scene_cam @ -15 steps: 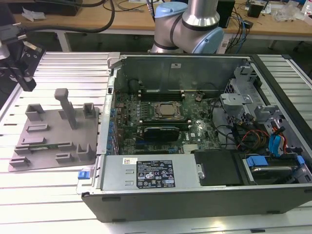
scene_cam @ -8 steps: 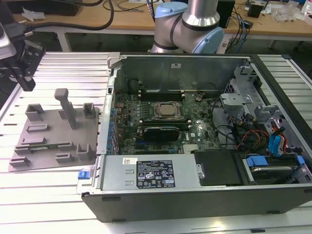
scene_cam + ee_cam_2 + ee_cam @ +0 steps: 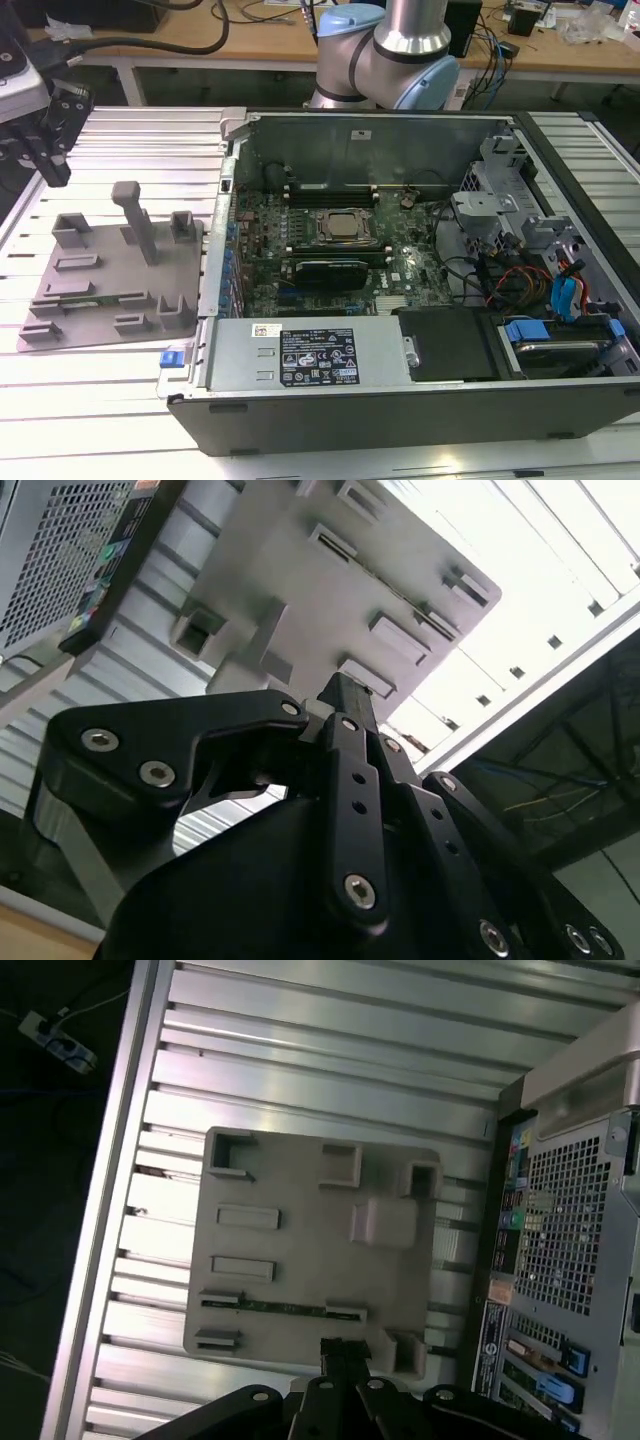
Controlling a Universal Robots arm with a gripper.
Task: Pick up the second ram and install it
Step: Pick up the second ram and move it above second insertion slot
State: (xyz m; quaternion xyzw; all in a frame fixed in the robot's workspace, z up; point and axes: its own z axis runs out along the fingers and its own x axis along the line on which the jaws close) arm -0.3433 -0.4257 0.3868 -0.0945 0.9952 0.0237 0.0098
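Note:
The second ram [image 3: 270, 1308] is a thin green stick standing on edge in a slot of the grey fixture plate [image 3: 300, 1200]. In the exterior view the second ram [image 3: 80, 293] shows as a greenish strip near the front of that plate [image 3: 100, 270], at the exterior view's left of the open computer case. My black gripper [image 3: 45, 150] hangs above the plate's far left corner, well clear of the stick. In both wrist views the gripper [image 3: 343, 1348] [image 3: 345, 692] has its fingers together with nothing between them. The motherboard [image 3: 330, 250] lies inside the case.
The open case [image 3: 400, 400] has tall metal walls, a power supply at the front and cables [image 3: 530, 280] at the exterior view's right. A tall grey post [image 3: 135, 215] rises from the fixture plate. Everything sits on a ribbed aluminium table [image 3: 120, 400]. The arm's base [image 3: 385, 60] stands behind the case.

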